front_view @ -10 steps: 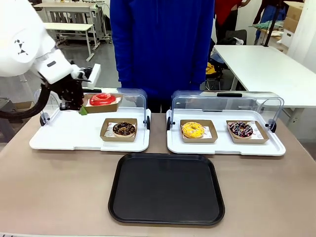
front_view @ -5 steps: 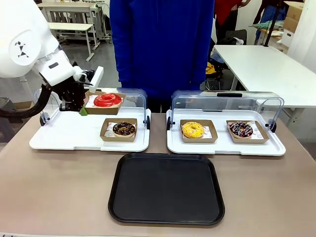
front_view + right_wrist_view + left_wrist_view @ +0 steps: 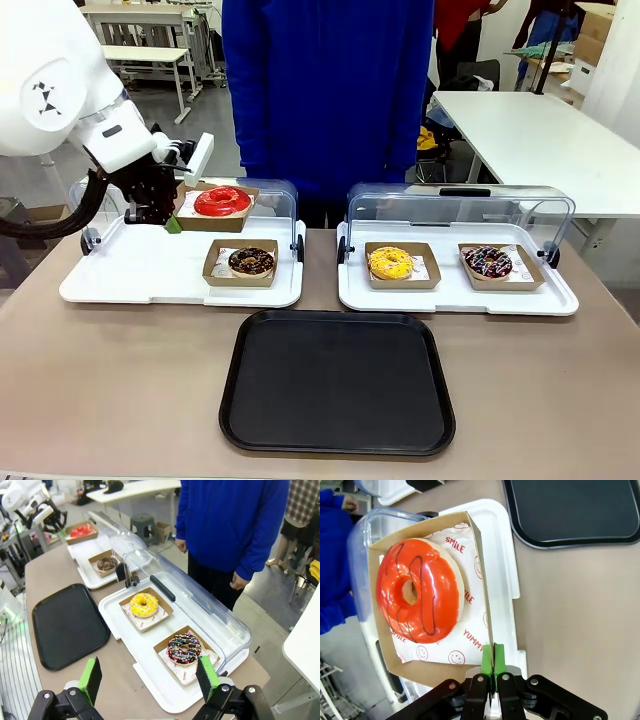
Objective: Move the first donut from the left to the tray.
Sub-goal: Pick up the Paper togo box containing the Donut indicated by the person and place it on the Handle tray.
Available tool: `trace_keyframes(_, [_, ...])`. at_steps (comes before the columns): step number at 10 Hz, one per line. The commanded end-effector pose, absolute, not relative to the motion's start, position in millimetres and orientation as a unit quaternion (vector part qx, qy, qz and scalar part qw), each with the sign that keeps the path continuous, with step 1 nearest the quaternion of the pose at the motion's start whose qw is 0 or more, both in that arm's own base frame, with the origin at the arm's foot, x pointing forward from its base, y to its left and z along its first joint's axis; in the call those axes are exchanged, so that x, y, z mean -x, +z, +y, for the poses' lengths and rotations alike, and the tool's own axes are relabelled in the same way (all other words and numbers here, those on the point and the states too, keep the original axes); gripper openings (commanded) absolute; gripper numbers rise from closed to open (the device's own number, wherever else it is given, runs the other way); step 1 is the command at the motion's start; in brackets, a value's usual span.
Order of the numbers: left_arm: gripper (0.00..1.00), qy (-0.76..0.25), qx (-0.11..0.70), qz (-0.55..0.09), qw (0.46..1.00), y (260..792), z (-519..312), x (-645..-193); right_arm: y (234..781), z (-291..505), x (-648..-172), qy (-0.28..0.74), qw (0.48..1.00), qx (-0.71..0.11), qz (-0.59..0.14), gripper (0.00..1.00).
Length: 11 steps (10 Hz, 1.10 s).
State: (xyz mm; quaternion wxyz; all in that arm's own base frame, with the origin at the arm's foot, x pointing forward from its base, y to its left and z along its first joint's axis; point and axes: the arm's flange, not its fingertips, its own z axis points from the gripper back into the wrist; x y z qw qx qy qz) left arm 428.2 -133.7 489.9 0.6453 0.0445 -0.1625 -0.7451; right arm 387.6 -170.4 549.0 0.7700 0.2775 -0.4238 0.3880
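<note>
The red donut's box (image 3: 479, 580) is pinched by the left gripper (image 3: 493, 661) above the white tray's (image 3: 110, 282) far-left corner; the right gripper's (image 3: 150, 677) fingers are spread.

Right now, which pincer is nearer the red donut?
Left. The left pincer is shut on the edge of the box holding the red donut; the right pincer hangs open, far off beyond the right-hand white tray.

bright even light, sharp, wrist views warped

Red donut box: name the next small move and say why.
Probably carry it right and toward the robot, over to the black tray. The left gripper has its jaws pinched on the box's wall, and the red donut in its box hangs lifted above the white tray.
</note>
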Motion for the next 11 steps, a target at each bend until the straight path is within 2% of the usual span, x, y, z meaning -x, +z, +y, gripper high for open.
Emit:
trace_keyframes(1, [0.02, -0.740, -0.042, -0.167, 0.650, 492, -133, -429, 550, -170, -391, 0.392, 0.758, -0.279, -0.441, 1.00])
trace_keyframes(5, [0.02, -0.745, -0.044, -0.163, 0.646, 490, -133, -428, 550, -170, -391, 0.392, 0.758, -0.279, -0.441, 1.00])
trace_keyframes(7, [0.02, -0.751, -0.065, -0.195, 0.627, 470, -188, -382, 550, -170, -391, 0.392, 0.758, -0.279, -0.441, 1.00])
trace_keyframes(9, [0.02, -0.747, -0.077, -0.199, 0.630, 447, -242, -345, 550, -170, -391, 0.392, 0.758, -0.279, -0.441, 1.00])
trace_keyframes(11, [0.02, -0.748, -0.072, -0.202, 0.629, 432, -286, -325, 550, -170, -391, 0.392, 0.758, -0.279, -0.441, 1.00])
